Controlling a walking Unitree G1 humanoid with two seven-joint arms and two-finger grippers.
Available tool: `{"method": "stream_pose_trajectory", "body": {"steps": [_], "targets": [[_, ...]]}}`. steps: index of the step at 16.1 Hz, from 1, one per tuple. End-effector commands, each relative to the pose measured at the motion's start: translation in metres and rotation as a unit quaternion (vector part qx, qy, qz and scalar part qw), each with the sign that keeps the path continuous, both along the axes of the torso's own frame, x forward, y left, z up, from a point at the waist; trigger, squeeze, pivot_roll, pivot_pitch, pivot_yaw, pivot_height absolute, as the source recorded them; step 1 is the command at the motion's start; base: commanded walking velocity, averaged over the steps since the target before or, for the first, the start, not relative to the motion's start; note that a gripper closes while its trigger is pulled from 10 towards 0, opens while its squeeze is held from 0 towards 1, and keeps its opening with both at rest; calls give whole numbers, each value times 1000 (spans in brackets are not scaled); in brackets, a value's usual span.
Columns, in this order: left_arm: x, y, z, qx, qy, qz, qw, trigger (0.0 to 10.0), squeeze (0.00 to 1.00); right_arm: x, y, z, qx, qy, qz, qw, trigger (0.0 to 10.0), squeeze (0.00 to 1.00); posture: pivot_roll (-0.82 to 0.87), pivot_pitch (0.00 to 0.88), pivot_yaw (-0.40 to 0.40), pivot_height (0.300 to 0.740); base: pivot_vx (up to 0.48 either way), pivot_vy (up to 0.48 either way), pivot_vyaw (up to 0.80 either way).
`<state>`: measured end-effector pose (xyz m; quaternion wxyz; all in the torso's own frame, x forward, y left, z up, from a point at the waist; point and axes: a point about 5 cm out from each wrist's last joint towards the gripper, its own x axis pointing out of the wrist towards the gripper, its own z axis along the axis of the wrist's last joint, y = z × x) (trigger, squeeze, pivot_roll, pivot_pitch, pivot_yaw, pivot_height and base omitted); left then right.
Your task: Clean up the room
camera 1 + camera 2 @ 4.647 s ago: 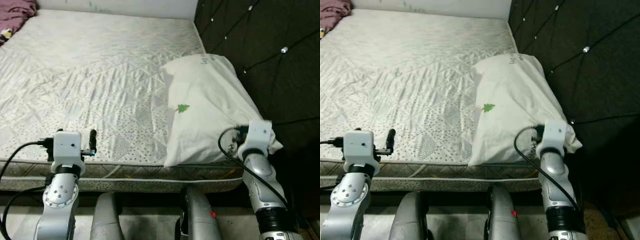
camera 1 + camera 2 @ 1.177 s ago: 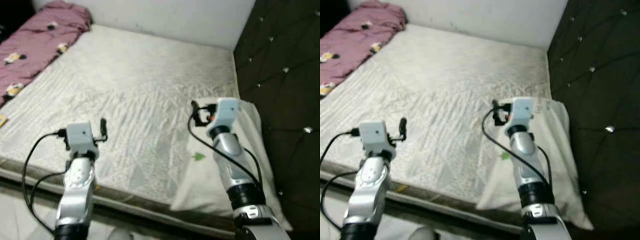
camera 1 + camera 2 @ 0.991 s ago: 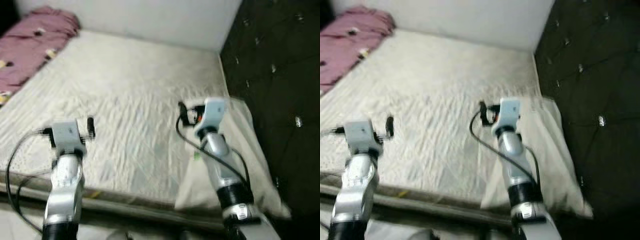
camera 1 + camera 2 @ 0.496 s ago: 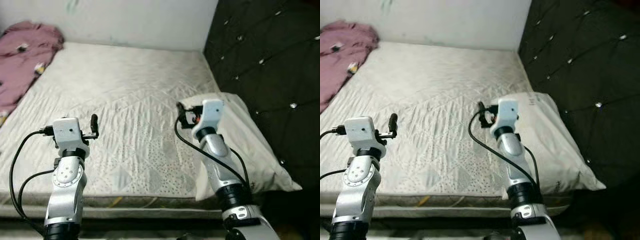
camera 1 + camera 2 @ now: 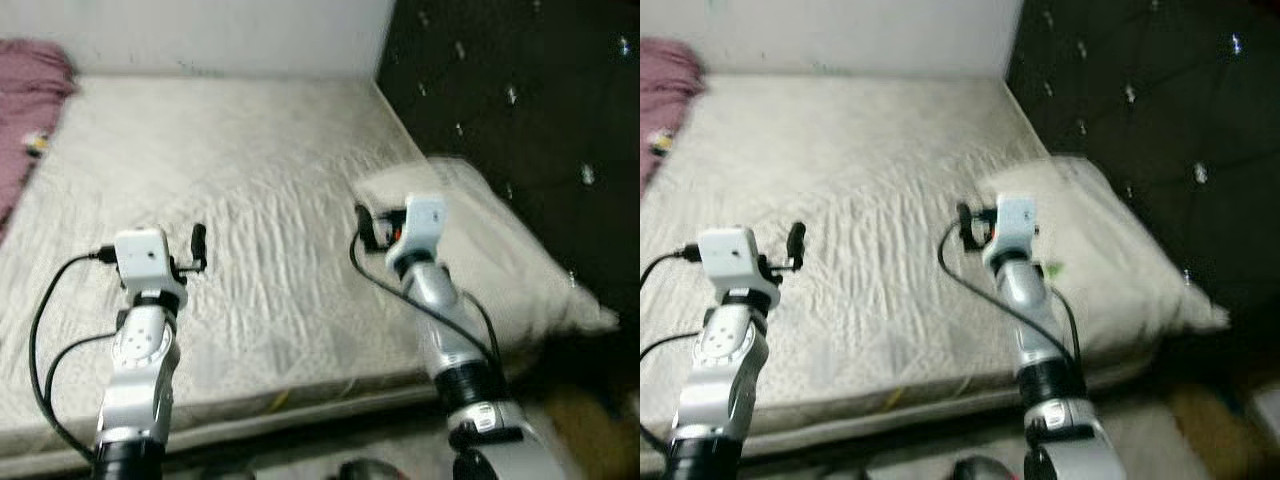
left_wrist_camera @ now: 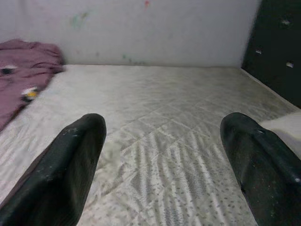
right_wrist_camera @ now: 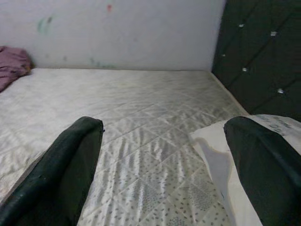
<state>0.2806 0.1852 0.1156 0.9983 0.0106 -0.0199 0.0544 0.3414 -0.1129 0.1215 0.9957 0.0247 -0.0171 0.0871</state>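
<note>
A white pillow (image 5: 490,250) lies on the right side of the pale quilted mattress (image 5: 230,150), against the dark headboard. A crumpled purple blanket (image 5: 25,100) lies at the mattress's far left corner. My left gripper (image 5: 198,245) is raised over the near left part of the mattress, open and holding nothing. My right gripper (image 5: 362,225) hovers just left of the pillow, also open and holding nothing. In the right wrist view the pillow (image 7: 235,155) lies under the right-hand finger (image 7: 268,165). The left wrist view looks across the mattress to the blanket (image 6: 23,61).
A black tufted headboard (image 5: 520,100) runs along the right of the bed, and a white wall (image 5: 200,30) stands behind it. The mattress's near edge (image 5: 300,395) is just before me, with brownish floor (image 5: 590,420) at the lower right.
My right gripper has left the pillow's near corner and now hovers open beside the pillow. My view has swung, so the bed appears shifted. The left arm stays raised.
</note>
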Motion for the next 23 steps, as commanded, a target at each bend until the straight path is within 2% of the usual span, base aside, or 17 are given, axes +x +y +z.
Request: {"method": "stream_pose_trajectory", "body": {"steps": [1, 5, 13, 23], "targets": [[2, -9, 1, -2, -3, -17, 1000, 10000, 0, -1, -12, -4, -7, 5, -15, 1000, 10000, 0, -19, 0, -44, 740, 0, 476, -406], [3, -11, 4, 1, -18, -20, 1000, 10000, 0, 1, -11, -3, -7, 4, -13, 1000, 10000, 0, -21, 0, -45, 740, 0, 462, 0], [4, -8, 4, 12, -15, -5, 1000, 10000, 0, 0, -6, 0, -12, -15, 4, 1000, 10000, 0, -20, 0, -40, 740, 0, 0, 0], [5, -9, 4, 16, -11, -6, 1000, 10000, 0, 0, -2, 2, -17, -25, 18, 999, 10000, 0, -22, 0, -38, 740, 0, 0, 776]]}}
